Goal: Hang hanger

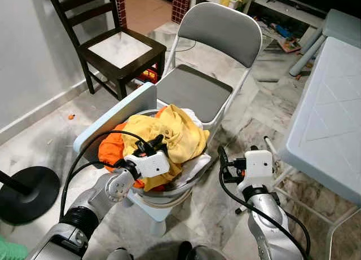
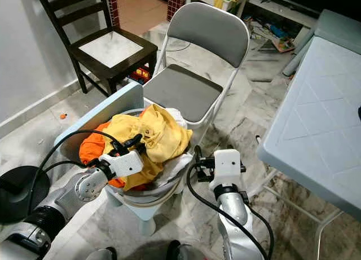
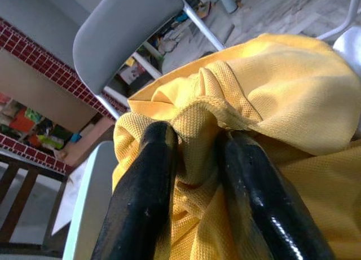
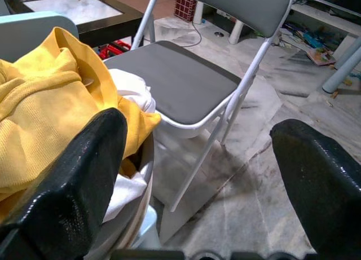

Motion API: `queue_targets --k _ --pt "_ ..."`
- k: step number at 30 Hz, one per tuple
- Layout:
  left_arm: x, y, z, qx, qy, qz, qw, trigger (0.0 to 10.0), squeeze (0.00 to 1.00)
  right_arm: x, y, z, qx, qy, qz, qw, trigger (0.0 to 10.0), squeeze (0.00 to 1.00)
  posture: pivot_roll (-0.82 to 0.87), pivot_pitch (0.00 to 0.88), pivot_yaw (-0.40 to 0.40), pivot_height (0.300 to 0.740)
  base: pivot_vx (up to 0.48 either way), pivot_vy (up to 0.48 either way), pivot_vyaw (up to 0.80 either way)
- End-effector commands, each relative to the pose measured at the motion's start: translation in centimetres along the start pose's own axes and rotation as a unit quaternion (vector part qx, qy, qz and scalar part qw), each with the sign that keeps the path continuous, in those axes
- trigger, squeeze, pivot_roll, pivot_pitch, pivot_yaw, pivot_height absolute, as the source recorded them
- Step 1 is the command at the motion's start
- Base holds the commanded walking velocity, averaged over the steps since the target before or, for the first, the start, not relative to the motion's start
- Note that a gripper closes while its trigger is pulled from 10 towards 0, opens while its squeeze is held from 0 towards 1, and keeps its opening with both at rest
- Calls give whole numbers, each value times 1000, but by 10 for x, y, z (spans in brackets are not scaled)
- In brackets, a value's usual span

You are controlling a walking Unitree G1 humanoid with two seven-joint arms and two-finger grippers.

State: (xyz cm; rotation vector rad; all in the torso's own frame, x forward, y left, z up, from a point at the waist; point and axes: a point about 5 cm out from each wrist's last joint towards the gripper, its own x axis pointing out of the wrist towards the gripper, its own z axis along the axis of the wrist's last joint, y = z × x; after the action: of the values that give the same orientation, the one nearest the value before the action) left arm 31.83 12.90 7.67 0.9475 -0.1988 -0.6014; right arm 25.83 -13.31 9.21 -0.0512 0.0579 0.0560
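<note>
From the left eye view I count two chairs: one grey folding chair (image 1: 206,74) straight ahead and one dark wooden chair (image 1: 107,43) behind it to the left. In front of the folding chair stands a metal basin (image 1: 169,193) heaped with laundry, resting on a pale blue stool (image 1: 115,120). On top lies one yellow garment (image 1: 166,133), with an orange cloth (image 1: 110,147) on its left and a white cloth (image 1: 194,164) on its right. My left tool (image 1: 153,142) is down in the heap. My right tool (image 1: 221,157) hangs beside the basin over the marble floor (image 1: 51,141). A pale blue surface (image 1: 330,108) runs along the right. I cannot find a hanger anywhere in these pictures.

The right eye view repeats the scene: one basin, two chairs, one black round stand base (image 2: 14,192) on the floor at far left.

In the left wrist view both black fingers (image 3: 141,198) are nearly closed, pinching a bunched fold of the yellow garment between them. The fold runs up along the fingers toward the folding chair's back.

In the right wrist view the two fingers (image 4: 73,186) stand wide apart with nothing between them. One is just beside the basin's rim, near the yellow and white cloth; the folding chair's seat lies ahead.
</note>
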Motion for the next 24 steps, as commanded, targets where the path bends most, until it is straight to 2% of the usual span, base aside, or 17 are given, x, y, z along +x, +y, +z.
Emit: queue_targets --k 1,11,24 --pt "1 -2 0 -13 4 -1 1000 0 0 -2 -7 -2 -1 3 -14 1000 10000 0 131 172 -128 740 0 0 0" --pt "2 -4 1 -19 -2 1 1000 0 0 -2 -7 -3 0 3 -17 1000 10000 0 134 169 -129 740 0 0 0" --pt "5 12 7 -32 -20 47 998 0 0 0 -7 -2 0 0 -16 1000 10000 0 143 169 -131 740 0 0 0"
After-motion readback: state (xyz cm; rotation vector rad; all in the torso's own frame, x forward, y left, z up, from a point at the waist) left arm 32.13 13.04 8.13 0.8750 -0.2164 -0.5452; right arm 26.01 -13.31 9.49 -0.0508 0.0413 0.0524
